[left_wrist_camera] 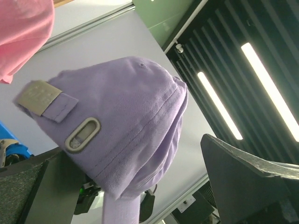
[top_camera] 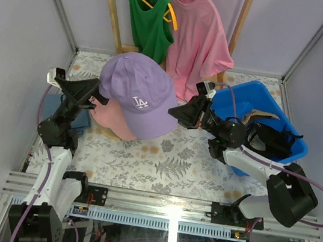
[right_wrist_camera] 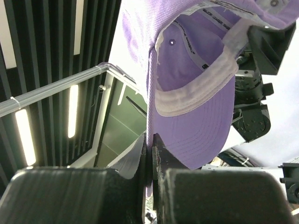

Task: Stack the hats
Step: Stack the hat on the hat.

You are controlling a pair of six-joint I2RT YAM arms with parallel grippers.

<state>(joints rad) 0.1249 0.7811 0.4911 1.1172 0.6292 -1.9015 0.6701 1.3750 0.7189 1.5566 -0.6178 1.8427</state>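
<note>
The lavender cap (top_camera: 138, 93) is held up above the table, over the pink cap (top_camera: 115, 125) that lies beneath it at the left. My right gripper (top_camera: 178, 112) is shut on the edge of its brim; in the right wrist view the fingers (right_wrist_camera: 161, 154) pinch the brim (right_wrist_camera: 196, 135) from below. My left gripper (top_camera: 97, 96) is open at the cap's back. In the left wrist view its jaws stand wide apart with the strap side of the cap (left_wrist_camera: 121, 126) between them. A black cap (top_camera: 267, 143) and a tan cap (top_camera: 260, 117) lie in the blue bin (top_camera: 244, 94).
A pink T-shirt (top_camera: 198, 35) and a green tank top (top_camera: 146, 18) hang on a wooden rack at the back. The blue bin stands at the right, under my right arm. A blue fabric piece (top_camera: 81, 120) lies by my left arm. Grey walls close in both sides.
</note>
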